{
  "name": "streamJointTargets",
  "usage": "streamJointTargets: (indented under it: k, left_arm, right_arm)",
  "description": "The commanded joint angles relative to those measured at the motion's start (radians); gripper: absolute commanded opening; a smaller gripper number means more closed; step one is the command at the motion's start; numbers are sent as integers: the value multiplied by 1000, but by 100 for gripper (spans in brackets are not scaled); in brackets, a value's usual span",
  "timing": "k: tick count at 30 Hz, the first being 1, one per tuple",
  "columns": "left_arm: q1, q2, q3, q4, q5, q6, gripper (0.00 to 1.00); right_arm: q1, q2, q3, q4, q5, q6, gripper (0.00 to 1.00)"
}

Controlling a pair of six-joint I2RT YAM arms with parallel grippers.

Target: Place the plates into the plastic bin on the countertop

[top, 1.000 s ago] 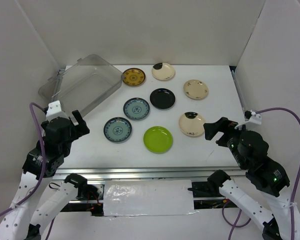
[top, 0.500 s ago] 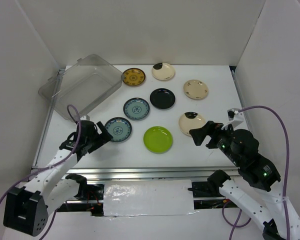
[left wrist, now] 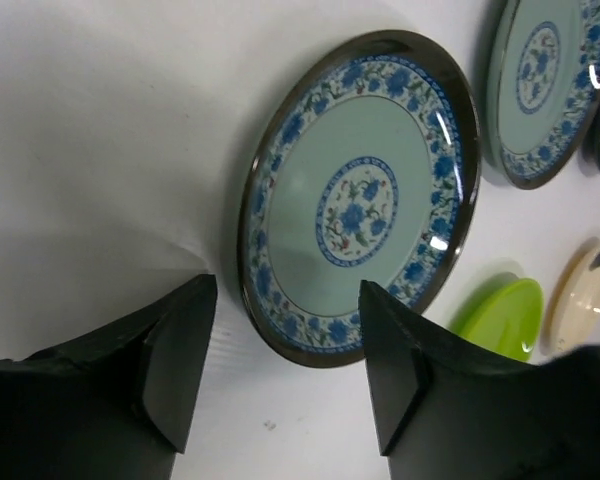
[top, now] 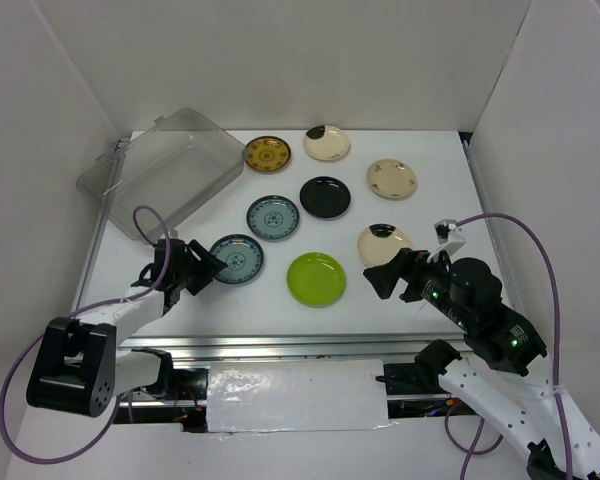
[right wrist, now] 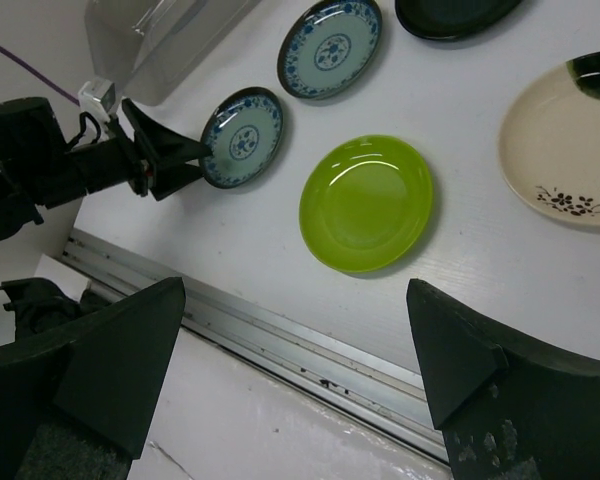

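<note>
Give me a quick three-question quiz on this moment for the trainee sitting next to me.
1. True or false: the plastic bin holds at least one plate.
2. Which plate is the left gripper lined up on? A) the lime green one B) the nearer blue-patterned plate C) the glossy black one
3. Fill in the number: ___ plates lie on the countertop.

Key: 1 false; 2 B; 3 eight.
</note>
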Motion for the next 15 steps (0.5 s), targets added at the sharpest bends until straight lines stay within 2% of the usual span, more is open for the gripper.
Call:
streamJointTargets:
  k: [1, 4, 5, 7, 8, 10, 11, 13, 15]
  left_arm:
    - [9, 41, -19, 44, -31, -17, 70]
    - [9, 46, -24, 42, -53, -26, 56]
    - [9, 41, -24, 38, -69, -28, 47]
    - [7, 38, -16, 10, -74, -25, 38]
    - [6, 29, -13, 1, -74, -22, 27]
    - [7, 10, -1, -17, -115, -11, 17]
    - [0, 3, 9, -48, -126, -2, 4]
    - [-8, -34, 35, -86, -158, 5, 0]
    - [-19, -83, 58, -170, -178, 11, 0]
  right_arm:
    - [9, -7, -7, 65, -5, 5, 100]
    - [13, -11, -11, 68, -5, 7, 100]
    - [11, -11, -11, 68, -6, 7, 100]
    - [13, -11, -13, 74, -8, 12, 100]
    - [11, -9, -14, 74, -9, 12, 100]
    - [13, -4, -11, 79, -11, 10, 100]
    - [13, -3, -10, 77, -12, 9, 100]
    - [16, 3, -5, 79, -12, 10, 100]
    - [16, 6, 1, 80, -14, 9, 100]
